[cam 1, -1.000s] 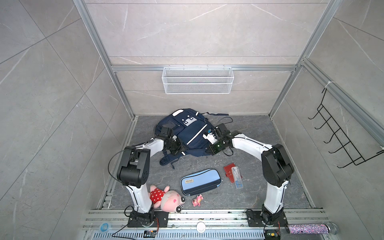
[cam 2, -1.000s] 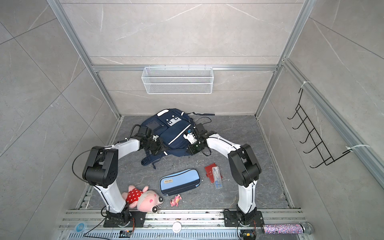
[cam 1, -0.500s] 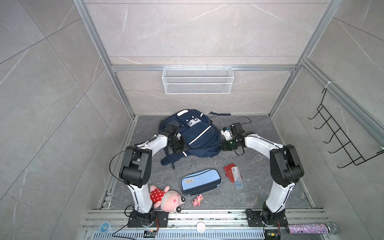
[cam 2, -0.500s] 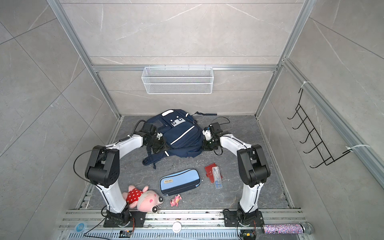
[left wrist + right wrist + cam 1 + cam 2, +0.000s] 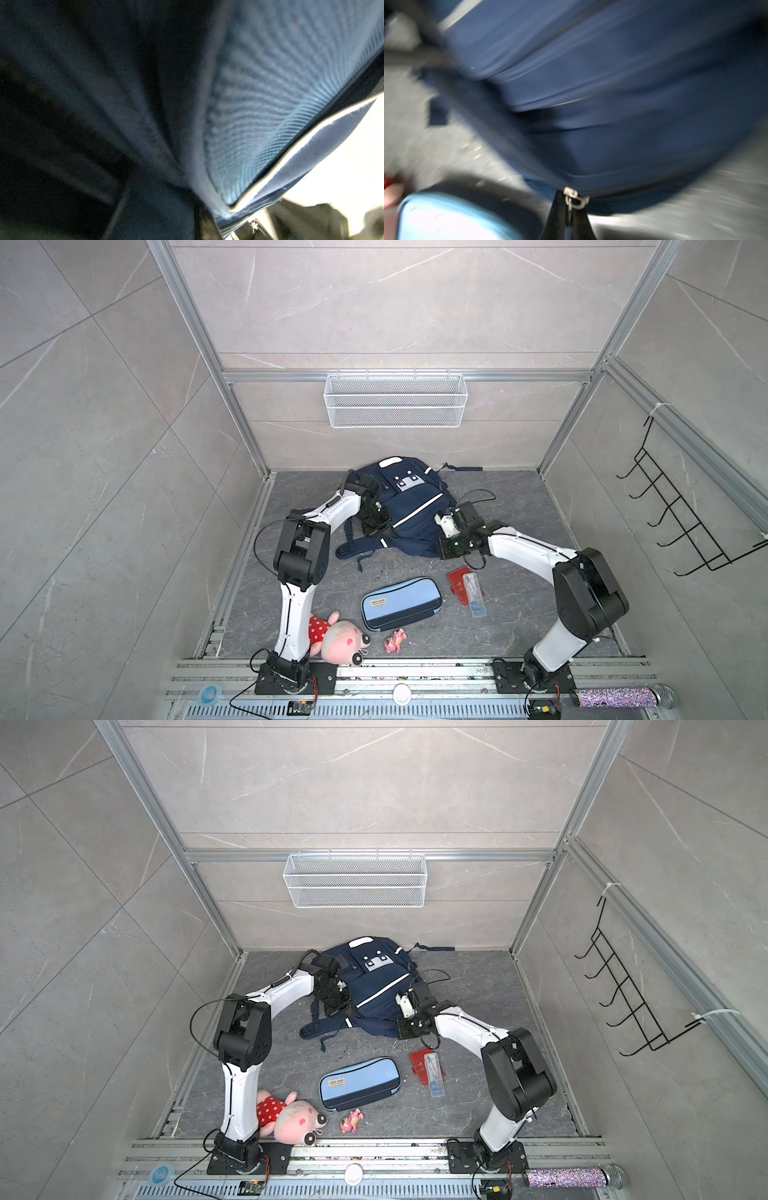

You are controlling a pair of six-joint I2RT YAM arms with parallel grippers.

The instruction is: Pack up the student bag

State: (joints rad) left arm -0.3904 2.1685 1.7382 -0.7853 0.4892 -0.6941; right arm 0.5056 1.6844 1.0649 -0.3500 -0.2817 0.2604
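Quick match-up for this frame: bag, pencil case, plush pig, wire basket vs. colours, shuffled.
1 bag
2 pencil case
3 plush pig
4 basket

a white mesh
b navy, white stripes
c light blue, navy trim
d pink, red dotted dress

Pairs: 1-b, 2-c, 3-d, 4-a

overhead pair (wrists against student bag [image 5: 270, 93])

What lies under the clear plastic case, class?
A red flat item lies partly under the clear case, whose near end rests on the grey floor. The red item's covered middle cannot be seen clearly.
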